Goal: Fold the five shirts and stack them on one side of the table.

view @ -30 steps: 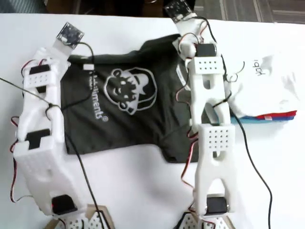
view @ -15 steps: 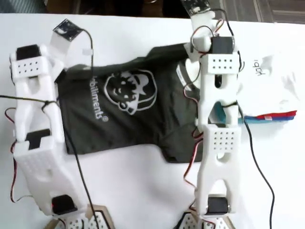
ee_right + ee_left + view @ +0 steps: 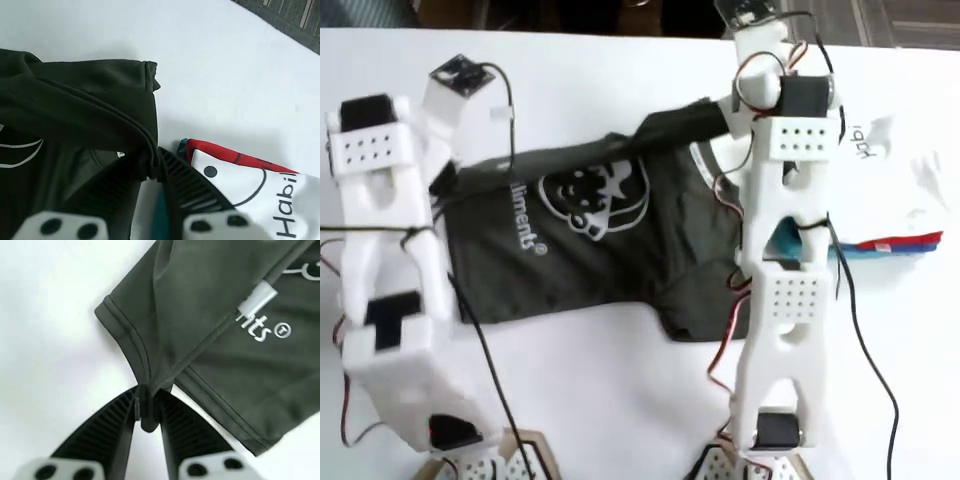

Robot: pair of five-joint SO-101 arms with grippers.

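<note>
A dark grey shirt with a white print lies spread in the middle of the white table. My left gripper is shut on the shirt's far left corner; the left wrist view has the hem pinched in that gripper. My right gripper is shut on the far right corner, and the fabric bunches at that gripper. The far edge between them is raised off the table.
A stack of folded shirts, white on top with red and blue beneath, lies at the right side of the table just beside the right arm; it appears as the stack in the right wrist view. Cables trail along both arms.
Both arms have risen and begun drawing back toward the near side, lifting the shirt's far corners. The far edge now hangs taut between the grippers and the print is partly folded over.
</note>
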